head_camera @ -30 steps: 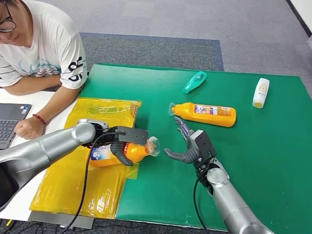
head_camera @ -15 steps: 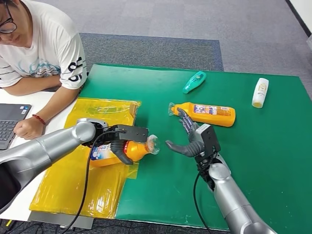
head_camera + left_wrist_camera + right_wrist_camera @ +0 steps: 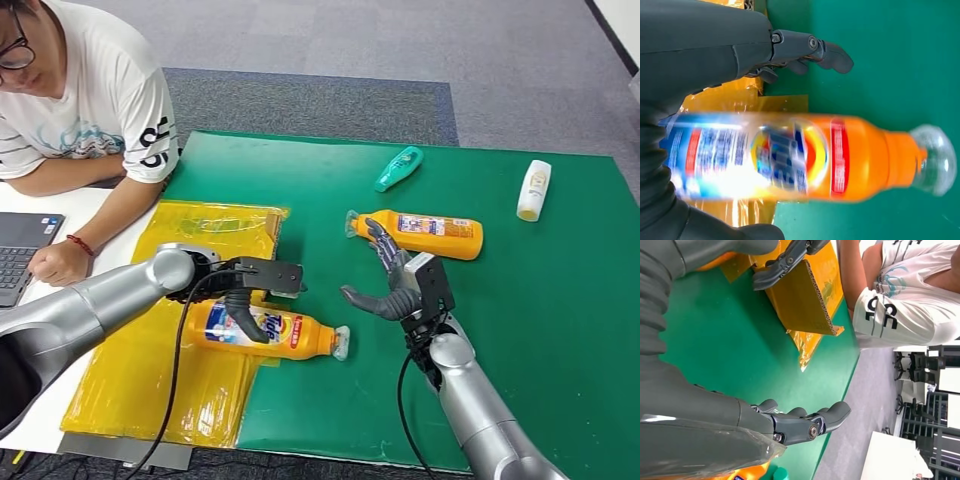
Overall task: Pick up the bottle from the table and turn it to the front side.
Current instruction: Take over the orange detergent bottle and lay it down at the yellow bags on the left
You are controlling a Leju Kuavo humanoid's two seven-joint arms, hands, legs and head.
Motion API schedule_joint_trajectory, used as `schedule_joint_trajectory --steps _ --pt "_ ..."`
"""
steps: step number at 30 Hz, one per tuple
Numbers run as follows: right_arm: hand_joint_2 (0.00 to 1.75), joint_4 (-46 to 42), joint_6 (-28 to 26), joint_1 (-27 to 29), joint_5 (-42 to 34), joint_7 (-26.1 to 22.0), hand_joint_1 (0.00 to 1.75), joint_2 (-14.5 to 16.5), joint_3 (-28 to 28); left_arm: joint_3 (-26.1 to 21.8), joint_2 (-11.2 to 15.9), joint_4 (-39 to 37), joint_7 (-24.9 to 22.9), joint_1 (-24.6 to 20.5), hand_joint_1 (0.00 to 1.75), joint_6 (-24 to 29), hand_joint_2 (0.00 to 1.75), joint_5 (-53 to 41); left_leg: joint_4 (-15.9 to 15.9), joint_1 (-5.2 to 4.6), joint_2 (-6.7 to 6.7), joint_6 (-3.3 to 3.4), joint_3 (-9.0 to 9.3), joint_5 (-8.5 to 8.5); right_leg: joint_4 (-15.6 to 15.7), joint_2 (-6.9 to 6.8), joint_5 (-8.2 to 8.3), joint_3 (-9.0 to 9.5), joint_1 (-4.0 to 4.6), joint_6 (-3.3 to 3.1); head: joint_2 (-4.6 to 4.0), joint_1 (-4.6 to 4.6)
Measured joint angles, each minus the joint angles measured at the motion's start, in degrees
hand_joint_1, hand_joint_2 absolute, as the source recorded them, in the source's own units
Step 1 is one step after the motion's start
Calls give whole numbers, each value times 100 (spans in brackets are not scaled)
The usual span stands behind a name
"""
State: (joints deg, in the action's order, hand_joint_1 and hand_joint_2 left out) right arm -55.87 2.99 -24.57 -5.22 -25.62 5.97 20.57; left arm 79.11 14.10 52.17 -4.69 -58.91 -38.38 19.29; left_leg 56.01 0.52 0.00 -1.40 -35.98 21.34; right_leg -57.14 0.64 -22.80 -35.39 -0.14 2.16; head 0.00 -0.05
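An orange bottle with a blue and red label lies on its side, label up. Its body rests on the yellow sheet and its clear cap on the green mat. My left hand hovers just above it, fingers straight, thumb curving over its body. In the left wrist view the blurred bottle lies apart from the outstretched fingers. My right hand is open with spread fingers, holding nothing, just short of a second orange bottle.
A teal bottle and a white bottle lie farther back on the mat. A person in a white shirt leans on the white table at the left, beside a laptop. A yellow-wrapped cardboard edge stands near my left hand.
The orange bottle has left my left hand's grip and now lies flat below it, label up. My right hand moved a little away from it, toward the second bottle.
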Motion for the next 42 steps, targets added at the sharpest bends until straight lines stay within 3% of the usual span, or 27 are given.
schedule_joint_trajectory --steps 9,14,19,25,29,42 --pt "175 0 5 5 -4 15 0 0 0 -65 7 0 27 41 0 118 175 13 0 0 0 0 0 -1 0 0 0 0 0 0 -1 -1" --pt "175 0 52 41 -64 -5 0 -4 -6 -406 -1 87 733 297 0 694 175 15 0 0 0 0 0 -1 0 0 0 0 0 0 -2 -1" --pt "175 0 307 115 -275 -114 0 -44 -93 -1526 -54 532 1675 1009 0 1431 175 39 0 -1 0 0 0 0 0 1 0 0 -2 0 -2 -1" --pt "175 -4 518 254 -311 -180 0 -119 -215 -3091 -136 1260 2208 2097 0 1517 175 -333 0 -1 2 0 -1 3 1 2 -1 -4 -2 -1 -2 0" --pt "175 -52 670 356 -305 -180 0 -162 -273 -3834 -195 1629 2489 2719 0 1519 175 -724 -1 0 3 0 -1 3 0 2 -1 -6 -2 -1 -1 -1" --pt "175 -362 847 666 -189 -95 0 -212 -379 -5139 -537 2093 3266 4273 0 1670 175 -1395 -1 -1 3 1 -2 6 1 1 -3 -6 -2 -1 -1 -1"
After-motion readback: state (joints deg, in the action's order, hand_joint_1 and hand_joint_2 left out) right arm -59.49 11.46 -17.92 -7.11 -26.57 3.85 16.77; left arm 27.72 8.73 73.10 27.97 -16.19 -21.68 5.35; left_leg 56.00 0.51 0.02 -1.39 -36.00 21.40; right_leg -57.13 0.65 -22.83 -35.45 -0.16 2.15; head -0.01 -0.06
